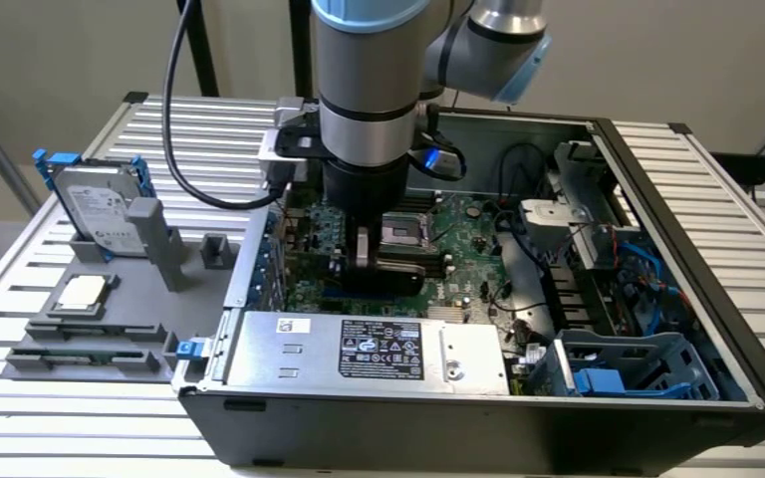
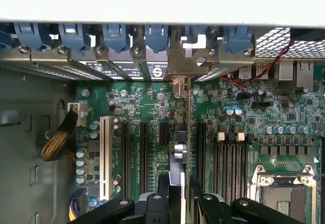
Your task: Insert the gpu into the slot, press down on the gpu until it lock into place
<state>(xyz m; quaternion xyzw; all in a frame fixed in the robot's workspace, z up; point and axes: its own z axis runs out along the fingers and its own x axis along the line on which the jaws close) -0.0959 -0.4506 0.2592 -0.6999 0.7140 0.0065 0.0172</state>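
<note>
Wrist view, looking straight down on the gpu (image 2: 189, 127): standing on edge on the green motherboard (image 2: 147, 107) among the long black slots, bracket end up against the blue clips (image 2: 157, 36). Pinched along its top edge by the gripper (image 2: 182, 198), jaws nearly closed. Exterior view: same hold, down inside the open case (image 1: 489, 433), near the silver power supply (image 1: 370, 349).

This is a robotics lab or assembly test bench. An industrial arm (image 1: 370, 90) reaches into an open desktop computer case (image 1: 489, 428) that lies on a slatted aluminium worktop (image 1: 37, 418). To the exterior view's left of the pincer (image 1: 382, 264), grey holders (image 1: 91, 324) present a hard drive (image 1: 97, 214) and other loose computer parts. A bare motherboard (image 2: 152, 107) lies beneath the pincer.
</note>
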